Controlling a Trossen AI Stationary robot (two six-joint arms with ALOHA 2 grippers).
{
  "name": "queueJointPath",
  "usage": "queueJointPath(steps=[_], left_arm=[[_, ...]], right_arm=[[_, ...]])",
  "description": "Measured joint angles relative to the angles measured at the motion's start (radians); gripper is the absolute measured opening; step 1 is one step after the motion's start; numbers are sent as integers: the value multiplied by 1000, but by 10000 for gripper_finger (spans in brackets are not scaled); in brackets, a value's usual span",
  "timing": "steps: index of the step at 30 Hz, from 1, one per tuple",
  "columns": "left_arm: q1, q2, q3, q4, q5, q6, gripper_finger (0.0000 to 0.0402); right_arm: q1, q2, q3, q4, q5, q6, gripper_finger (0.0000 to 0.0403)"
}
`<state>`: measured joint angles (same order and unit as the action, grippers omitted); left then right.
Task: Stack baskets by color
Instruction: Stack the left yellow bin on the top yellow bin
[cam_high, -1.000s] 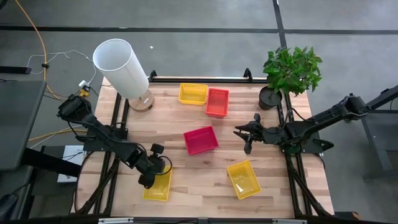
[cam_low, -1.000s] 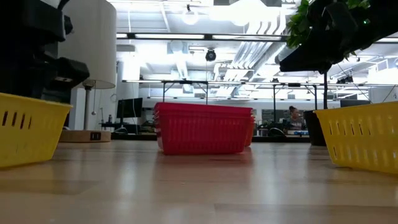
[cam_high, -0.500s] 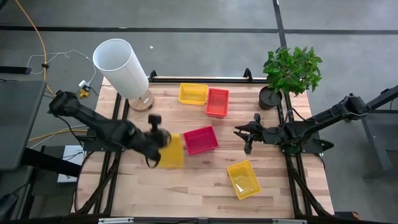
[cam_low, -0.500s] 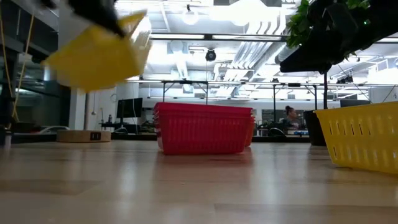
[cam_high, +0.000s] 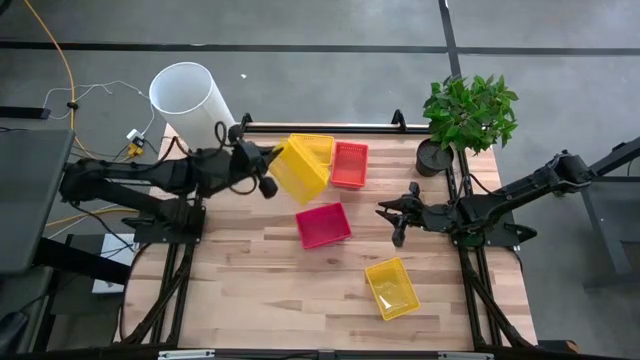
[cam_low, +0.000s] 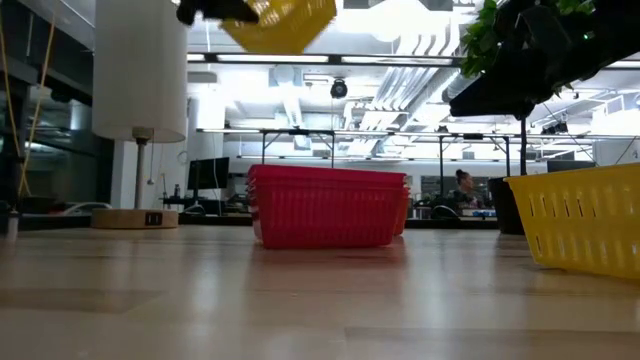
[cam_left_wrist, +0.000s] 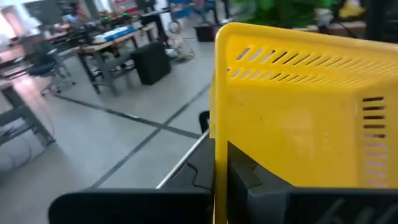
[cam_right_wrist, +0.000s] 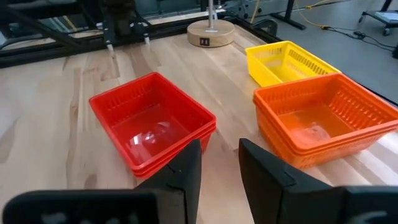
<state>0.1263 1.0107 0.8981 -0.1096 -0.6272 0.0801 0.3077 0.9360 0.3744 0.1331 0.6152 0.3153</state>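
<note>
Behind the wooden table (cam_high: 330, 290), a bright workshop with benches (cam_low: 330, 140).

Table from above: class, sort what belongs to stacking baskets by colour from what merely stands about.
Job: yellow mesh plastic basket held by left pincer; yellow basket at back; orange basket; red basket; near yellow basket.
Standing about: white cylinder; potted green plant.

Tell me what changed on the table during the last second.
The left gripper, shut on a yellow perforated plastic basket, lifted it from the near-left corner and carried it above the far yellow basket. The right gripper, the red baskets, the orange baskets and the near-right yellow basket stayed put.
</note>
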Motion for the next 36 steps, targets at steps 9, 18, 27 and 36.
queueJointPath(steps=[9,18,27,36], left_arm=[[209,16,-152,83,75,-144,0],[349,53,-183,115,122,-214,0],[468,243,-96,176,171,-275,0],[515,504,63,69,272,-499,0]], right_arm=[[0,0,0,1,38,27,96],[0,0,0,-1,63,44,96],[0,0,0,-1,72,80,96],[0,0,0,-1,69,96,96]])
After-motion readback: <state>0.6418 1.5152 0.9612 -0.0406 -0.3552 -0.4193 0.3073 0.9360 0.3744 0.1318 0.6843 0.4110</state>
